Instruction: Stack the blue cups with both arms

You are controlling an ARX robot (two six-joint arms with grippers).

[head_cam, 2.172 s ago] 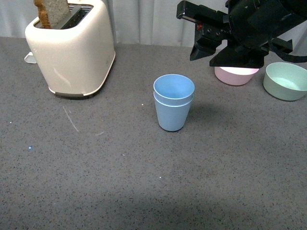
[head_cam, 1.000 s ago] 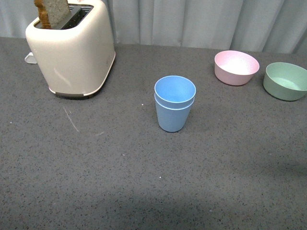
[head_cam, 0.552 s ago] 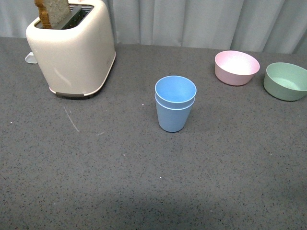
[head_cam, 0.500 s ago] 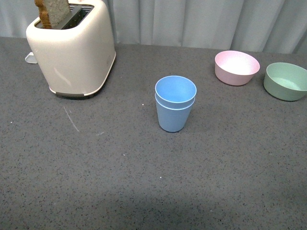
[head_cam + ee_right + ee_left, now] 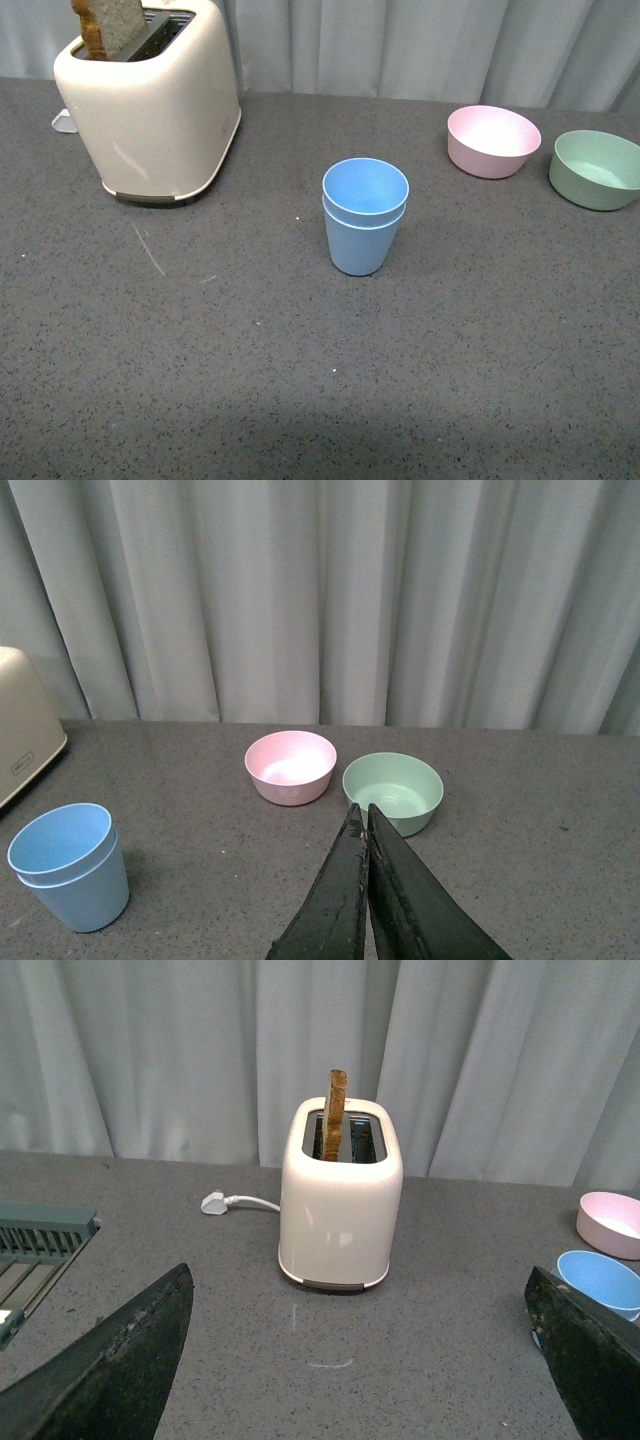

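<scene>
Right gripper (image 5: 365, 825): in the right wrist view its two black fingers rise from the bottom centre of the frame with tips pressed together, nothing between them. Left gripper (image 5: 360, 1360): in the left wrist view its fingers (image 5: 110, 1360) stand spread wide, one at the lower left corner and one at the lower right, with bare table between. Neither gripper appears in the front view.

Blue cups (image 5: 364, 214): nested one inside the other, upright, just right of centre in the front view, on the grey speckled table (image 5: 300, 380). In the right wrist view the stack sits at lower left, well apart from the closed tips; in the left wrist view it shows at the right edge, near the right-hand finger.

Toaster (image 5: 150, 95): upper left in the front view, a slice of bread (image 5: 108, 25) standing in its slot. Pink bowl (image 5: 493, 141) and green bowl (image 5: 597, 168): upper right, side by side.
</scene>
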